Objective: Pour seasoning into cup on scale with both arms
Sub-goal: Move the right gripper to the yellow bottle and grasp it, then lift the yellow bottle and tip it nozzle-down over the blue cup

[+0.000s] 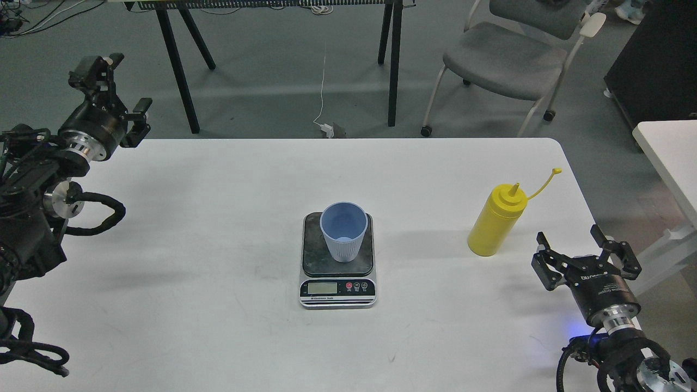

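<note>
A light blue ribbed cup (pixel 342 231) stands upright on the dark platform of a small kitchen scale (pixel 337 293) at the middle of the white table (pixel 190 305). A yellow squeeze bottle (pixel 494 221) stands upright to the right, its thin tethered cap (pixel 555 171) sticking up and to the right. My right gripper (pixel 580 249) is open and empty over the table's right front, below and right of the bottle, apart from it. My left gripper (pixel 111 86) is open and empty above the table's far left corner, far from the cup.
A grey wheeled chair (pixel 506 57) and black table legs (pixel 393 60) stand on the floor beyond the far edge. A second white table (pixel 667 147) shows at the right. A white cable (pixel 323 103) lies on the floor.
</note>
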`<state>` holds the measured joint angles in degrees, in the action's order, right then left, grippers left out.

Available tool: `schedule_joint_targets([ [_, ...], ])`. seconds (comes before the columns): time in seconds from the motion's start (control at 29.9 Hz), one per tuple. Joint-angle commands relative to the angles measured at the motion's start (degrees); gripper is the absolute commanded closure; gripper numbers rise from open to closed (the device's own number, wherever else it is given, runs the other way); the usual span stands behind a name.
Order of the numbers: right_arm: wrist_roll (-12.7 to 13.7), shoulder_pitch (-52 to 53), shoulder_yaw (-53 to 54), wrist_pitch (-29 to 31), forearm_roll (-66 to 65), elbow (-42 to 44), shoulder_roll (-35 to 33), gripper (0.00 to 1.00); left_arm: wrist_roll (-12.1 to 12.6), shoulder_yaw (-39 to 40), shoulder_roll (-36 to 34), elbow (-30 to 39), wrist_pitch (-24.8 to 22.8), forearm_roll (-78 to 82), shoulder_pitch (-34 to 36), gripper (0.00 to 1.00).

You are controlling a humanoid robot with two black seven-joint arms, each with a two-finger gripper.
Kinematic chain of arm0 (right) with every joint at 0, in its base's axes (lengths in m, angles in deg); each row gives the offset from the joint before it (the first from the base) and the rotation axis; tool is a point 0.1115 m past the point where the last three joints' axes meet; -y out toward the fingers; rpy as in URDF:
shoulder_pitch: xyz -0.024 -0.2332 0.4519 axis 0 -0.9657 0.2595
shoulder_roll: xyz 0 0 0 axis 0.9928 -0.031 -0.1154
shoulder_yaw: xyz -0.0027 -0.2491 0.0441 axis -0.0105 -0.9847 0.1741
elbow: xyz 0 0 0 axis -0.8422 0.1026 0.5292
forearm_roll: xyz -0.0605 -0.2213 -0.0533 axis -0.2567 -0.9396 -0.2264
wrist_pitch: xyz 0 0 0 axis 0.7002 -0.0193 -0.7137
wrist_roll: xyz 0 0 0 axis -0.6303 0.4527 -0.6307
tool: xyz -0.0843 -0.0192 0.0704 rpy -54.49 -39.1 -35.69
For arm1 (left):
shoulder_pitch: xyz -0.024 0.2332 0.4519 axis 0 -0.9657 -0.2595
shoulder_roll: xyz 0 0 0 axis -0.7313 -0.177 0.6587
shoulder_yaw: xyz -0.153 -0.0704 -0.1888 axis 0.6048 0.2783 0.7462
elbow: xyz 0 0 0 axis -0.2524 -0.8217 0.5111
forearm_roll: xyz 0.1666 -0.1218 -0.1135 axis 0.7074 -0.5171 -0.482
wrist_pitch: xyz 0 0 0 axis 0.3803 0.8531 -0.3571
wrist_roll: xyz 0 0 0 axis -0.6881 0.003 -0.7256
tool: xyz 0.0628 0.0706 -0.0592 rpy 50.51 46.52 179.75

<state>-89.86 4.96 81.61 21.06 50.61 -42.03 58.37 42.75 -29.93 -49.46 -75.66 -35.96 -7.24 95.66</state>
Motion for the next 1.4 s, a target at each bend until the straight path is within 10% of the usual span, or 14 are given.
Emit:
schedule_joint_targets([
  [0.0,-0.06,1.81,-0.02,0.0,-3.52,0.53,3.19,0.0,0.0,-0.42,-0.05,-0.07,0.0,0.18,-0.01,0.01],
  [0.87,-2.69,15.7,-2.04,0.0,-10.74,19.59,18.67,0.04,0.0,-0.51,-0.84,-0.07,0.0,0.35,-1.68,0.01],
  [0.94,-3.48,16.31,-2.13,0.0,-10.83,20.22,19.2,0.15,0.0,-0.42,-0.84,-0.07,0.0,0.35,-1.59,0.01],
  [1.07,-7.86,16.75,-1.96,0.0,-17.39,20.39,19.37,0.7,0.0,-0.51,-0.84,-0.07,0.0,0.35,-1.59,0.01],
  [1.37,-9.81,17.11,-2.13,0.0,-24.35,19.61,19.29,0.92,0.0,-0.51,-0.75,-0.07,0.0,0.35,-1.5,0.01],
])
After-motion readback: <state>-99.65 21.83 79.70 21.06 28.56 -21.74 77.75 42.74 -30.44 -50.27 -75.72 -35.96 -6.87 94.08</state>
